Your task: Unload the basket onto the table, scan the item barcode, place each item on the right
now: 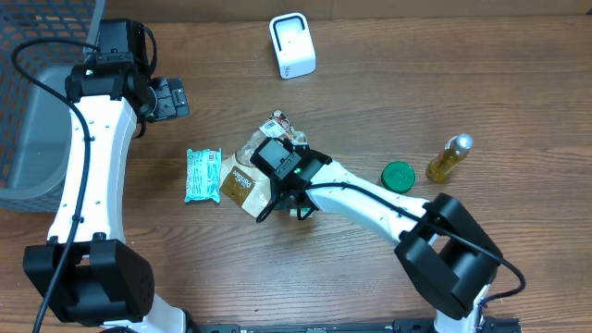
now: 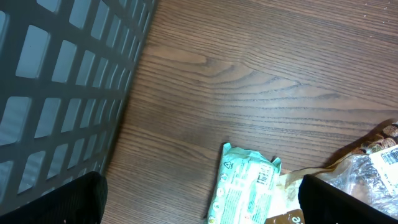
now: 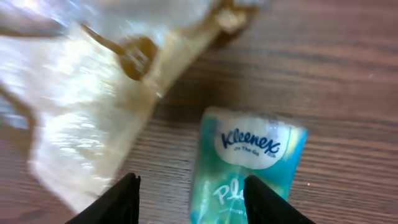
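Observation:
A teal Kleenex tissue pack (image 3: 249, 155) lies flat on the wood in the right wrist view. My right gripper (image 3: 196, 199) hovers over its near end with the jaws apart. The right finger (image 3: 270, 200) overlaps the pack's edge and the left finger (image 3: 124, 200) stands clear of it over bare wood. In the overhead view the right gripper (image 1: 277, 199) covers that pack. A white scanner (image 1: 292, 44) stands at the back of the table. My left gripper (image 1: 169, 98) is wide open with nothing between its fingers, beside the basket.
A clear-and-brown snack bag (image 1: 245, 176) lies left of the right gripper, with a mint wipes pack (image 1: 203, 174) beside it. A green lid (image 1: 398, 176) and a yellow bottle (image 1: 449, 157) sit at the right. A grey basket (image 1: 37, 120) fills the left edge.

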Motion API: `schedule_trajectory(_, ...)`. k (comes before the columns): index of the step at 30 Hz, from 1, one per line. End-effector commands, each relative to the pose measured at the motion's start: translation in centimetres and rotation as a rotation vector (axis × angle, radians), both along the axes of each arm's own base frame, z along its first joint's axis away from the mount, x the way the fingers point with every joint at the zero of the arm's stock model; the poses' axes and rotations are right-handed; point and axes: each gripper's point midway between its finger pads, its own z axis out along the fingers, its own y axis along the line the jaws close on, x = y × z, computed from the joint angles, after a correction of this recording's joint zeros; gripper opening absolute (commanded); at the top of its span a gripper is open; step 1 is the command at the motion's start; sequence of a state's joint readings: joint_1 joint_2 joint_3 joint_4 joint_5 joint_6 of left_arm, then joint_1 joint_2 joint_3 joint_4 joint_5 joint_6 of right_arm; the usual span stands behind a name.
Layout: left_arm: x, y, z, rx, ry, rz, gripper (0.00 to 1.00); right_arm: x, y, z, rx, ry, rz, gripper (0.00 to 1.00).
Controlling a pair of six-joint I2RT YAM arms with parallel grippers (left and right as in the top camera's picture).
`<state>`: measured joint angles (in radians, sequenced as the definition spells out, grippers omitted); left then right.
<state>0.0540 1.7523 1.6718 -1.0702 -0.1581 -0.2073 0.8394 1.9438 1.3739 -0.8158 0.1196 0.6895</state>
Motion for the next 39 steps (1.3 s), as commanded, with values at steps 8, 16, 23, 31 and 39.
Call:
schedule_trajectory(8,0.3,0.0,0.9,0.007,-0.025,-0.003,1.00,0.1,2.1,3.9,0.104,-0.044,0.038,0.11)
schedule_trajectory(16,0.3,0.0,0.9,0.007,-0.025,-0.003,1.00,-0.7,3.2,2.1,0.088,-0.024,0.066,0.08)
schedule_trajectory(23,0.3,0.0,0.9,0.007,-0.025,-0.003,1.00,-1.2,2.7,-0.4,0.034,0.024,0.066,0.08)
schedule_trajectory(31,0.3,-0.1,0.9,0.007,-0.025,-0.003,1.00,-1.6,2.2,-1.0,0.006,0.048,0.065,0.08)
schedule_trajectory(39,0.3,-0.2,0.9,0.007,-0.025,-0.007,1.00,-2.0,1.7,-1.1,-0.013,0.065,0.065,0.09)
